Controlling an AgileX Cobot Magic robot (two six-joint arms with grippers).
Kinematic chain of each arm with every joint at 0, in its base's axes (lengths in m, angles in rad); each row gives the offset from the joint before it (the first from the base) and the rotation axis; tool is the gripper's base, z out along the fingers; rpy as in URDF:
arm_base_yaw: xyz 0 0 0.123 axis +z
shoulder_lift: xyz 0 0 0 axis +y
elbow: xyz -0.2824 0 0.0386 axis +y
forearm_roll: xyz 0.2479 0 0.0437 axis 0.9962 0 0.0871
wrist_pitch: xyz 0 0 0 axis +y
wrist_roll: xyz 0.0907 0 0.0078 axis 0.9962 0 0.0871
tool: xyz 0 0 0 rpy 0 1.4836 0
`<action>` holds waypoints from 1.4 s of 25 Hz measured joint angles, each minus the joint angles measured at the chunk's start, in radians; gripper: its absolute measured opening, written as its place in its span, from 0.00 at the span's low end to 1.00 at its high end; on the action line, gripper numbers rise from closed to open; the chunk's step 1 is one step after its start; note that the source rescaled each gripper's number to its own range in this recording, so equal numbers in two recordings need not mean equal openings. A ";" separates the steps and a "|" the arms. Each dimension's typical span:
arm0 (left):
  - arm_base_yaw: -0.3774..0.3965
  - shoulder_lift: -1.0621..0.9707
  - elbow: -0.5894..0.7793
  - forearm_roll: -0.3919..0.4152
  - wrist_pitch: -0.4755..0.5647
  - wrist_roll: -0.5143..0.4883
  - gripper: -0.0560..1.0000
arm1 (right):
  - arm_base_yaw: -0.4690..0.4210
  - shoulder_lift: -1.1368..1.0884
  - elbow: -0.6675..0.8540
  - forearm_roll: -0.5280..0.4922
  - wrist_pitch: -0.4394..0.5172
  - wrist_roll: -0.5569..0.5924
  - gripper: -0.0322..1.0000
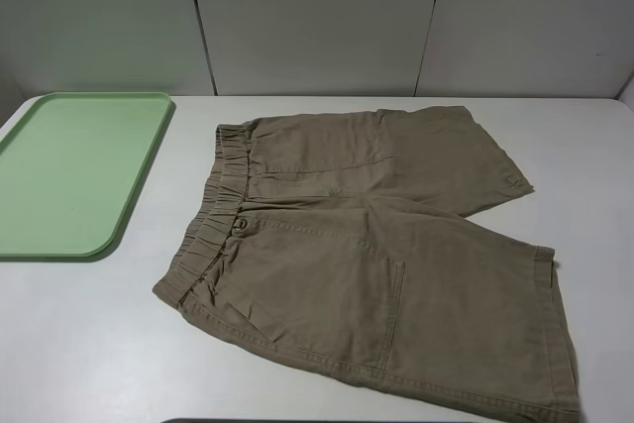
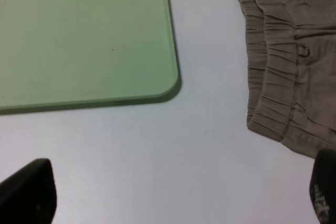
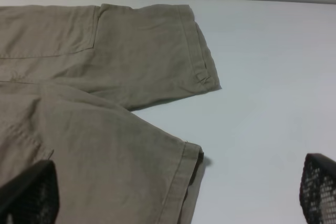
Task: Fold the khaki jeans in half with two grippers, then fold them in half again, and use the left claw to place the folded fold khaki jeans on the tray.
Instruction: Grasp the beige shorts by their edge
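The khaki jeans [image 1: 367,255] lie spread flat on the white table, waistband toward the tray and both legs pointing right. Their button [image 1: 241,223] sits at the waistband's middle. The pale green tray [image 1: 69,170] rests at the left, empty. Neither arm shows in the exterior high view. In the left wrist view my left gripper [image 2: 176,198] hovers open over bare table between the tray's corner [image 2: 168,85] and the jeans' waistband [image 2: 273,77]. My right gripper [image 3: 173,198] is open above the near leg's hem [image 3: 184,182], with nothing between its fingers.
The white table [image 1: 89,344] has bare surface in front of the tray and to the right of the leg hems. Grey wall panels [image 1: 317,17] close off the back edge.
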 joint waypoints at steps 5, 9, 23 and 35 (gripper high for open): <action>0.000 0.000 0.000 0.004 0.000 0.000 1.00 | 0.000 0.000 0.000 0.000 0.000 0.000 1.00; 0.000 0.000 0.000 0.004 0.000 0.000 1.00 | 0.000 0.000 0.000 0.000 0.000 0.000 1.00; 0.000 0.000 0.000 0.100 -0.004 0.019 1.00 | 0.000 0.000 0.000 0.003 0.000 0.000 1.00; 0.000 0.000 0.000 0.100 -0.004 0.019 1.00 | 0.062 0.000 0.000 0.022 0.000 0.000 1.00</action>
